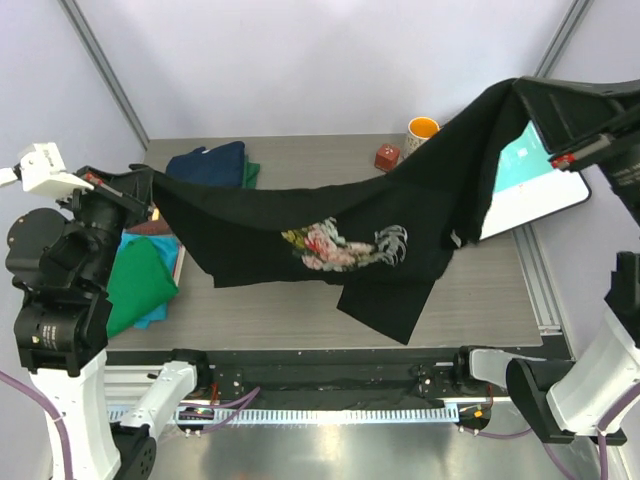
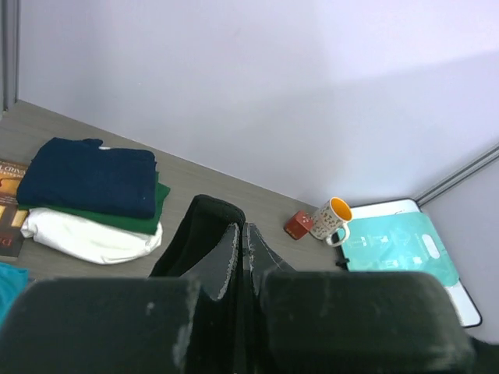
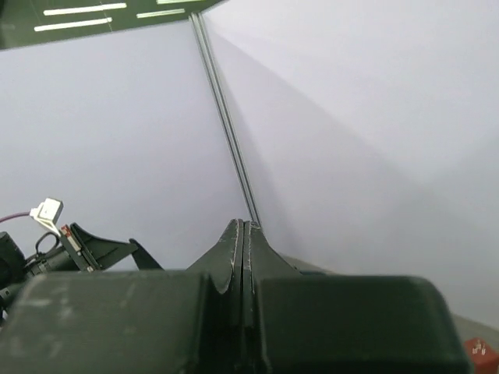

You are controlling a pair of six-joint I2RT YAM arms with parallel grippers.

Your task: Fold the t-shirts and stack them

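Note:
A black t-shirt (image 1: 330,215) with a pink rose print (image 1: 340,245) hangs stretched in the air across the table. My left gripper (image 1: 150,185) is shut on its left end; in the left wrist view black cloth (image 2: 199,226) bulges beside the closed jaws (image 2: 243,230). High at the back right, my right gripper (image 1: 520,88) is shut on the shirt's other end; in the right wrist view its jaws (image 3: 243,226) are pressed together. A folded navy t-shirt (image 1: 210,165) lies on a green one (image 1: 250,172) at the back left. Another green t-shirt (image 1: 140,280) lies over a teal one (image 1: 150,318) at the left edge.
An orange-lined mug (image 1: 422,130) and a red cube (image 1: 387,157) stand at the back. A teal-and-white board (image 1: 530,180) lies at the right, partly under the shirt. A brown book (image 2: 12,183) and white cloth (image 2: 86,238) sit by the navy stack.

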